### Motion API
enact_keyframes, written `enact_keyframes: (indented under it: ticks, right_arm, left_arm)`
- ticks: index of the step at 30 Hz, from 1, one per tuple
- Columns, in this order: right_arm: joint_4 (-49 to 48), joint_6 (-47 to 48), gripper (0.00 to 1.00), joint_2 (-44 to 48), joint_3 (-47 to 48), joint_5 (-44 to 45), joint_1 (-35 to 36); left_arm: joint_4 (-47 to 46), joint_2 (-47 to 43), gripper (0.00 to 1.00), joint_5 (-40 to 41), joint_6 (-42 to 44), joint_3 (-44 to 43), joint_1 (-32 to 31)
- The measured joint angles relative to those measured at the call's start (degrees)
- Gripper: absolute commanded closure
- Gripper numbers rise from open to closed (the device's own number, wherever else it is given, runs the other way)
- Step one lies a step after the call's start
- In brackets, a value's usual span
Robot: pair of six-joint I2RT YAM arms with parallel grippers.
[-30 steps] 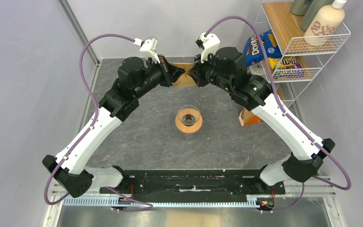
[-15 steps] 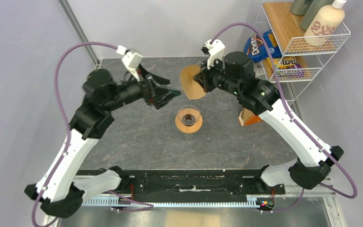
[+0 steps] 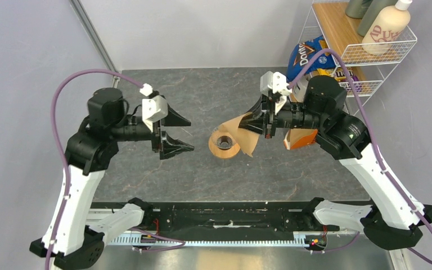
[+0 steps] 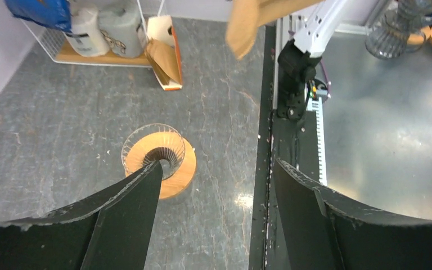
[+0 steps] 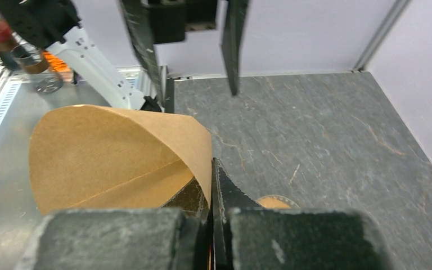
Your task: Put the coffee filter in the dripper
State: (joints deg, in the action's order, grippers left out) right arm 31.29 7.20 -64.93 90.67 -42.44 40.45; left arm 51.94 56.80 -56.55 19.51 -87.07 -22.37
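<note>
Standing at upper right, a wire rack [image 3: 371, 62] holds a Doritos bag [image 3: 306, 53]; an orange carton [image 3: 299, 138] is partly hidden behind the right arm. Mid-frame sits the dripper [image 3: 224, 143], the coffee filter [image 3: 250, 140] overlapping its right edge, pinched in the clamped right gripper [image 3: 248, 124]. Left of it, the left gripper [image 3: 190, 135] is held level, spread wide and empty.

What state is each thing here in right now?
dripper: upright, empty.
coffee filter: curled open, held in the air, not yet in the dripper.
right gripper: shut on the coffee filter.
left gripper: open, holding nothing.
</note>
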Motion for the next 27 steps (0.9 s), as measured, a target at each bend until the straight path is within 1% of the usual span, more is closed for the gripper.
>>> enact_keyframes:
  ticks: [3, 6, 13, 18, 21, 24, 27]
  right_arm:
    - [0.0, 0.3, 1.00, -0.2, 0.0, -2.4, 0.2]
    - [-0.6, -0.7, 1.00, -0.9, 0.0, -2.9, 0.2]
    - [-3.5, -6.4, 1.00, -1.7, -1.1, -1.6, 0.2]
    - [-4.6, -9.5, 1.00, -1.8, -1.5, 0.1, 0.2]
    - [-4.7, -10.4, 1.00, -1.8, -1.8, 1.2, 0.2]
    - [-4.6, -10.7, 1.00, -1.8, -1.9, 2.3, 0.2]
    - [-4.6, -10.7, 1.00, -1.8, -1.9, 3.6, 0.2]
  left_arm:
    - [1.3, 2.8, 0.21, -0.6, 3.2, 0.2, -0.7]
    - [-2.6, 3.5, 0.21, 1.4, 2.2, 1.7, -3.6]
    - [-15.6, 2.5, 0.33, 11.5, -1.1, 5.3, -14.9]
    - [-22.5, 2.3, 0.43, 18.8, -1.3, 7.2, -18.8]
    - [-24.8, 2.3, 0.43, 21.6, -1.3, 7.7, -19.6]
    - [-26.0, 2.2, 0.34, 22.0, -1.2, 7.8, -19.9]
    - [-26.5, 2.2, 0.34, 21.5, -1.2, 7.8, -20.2]
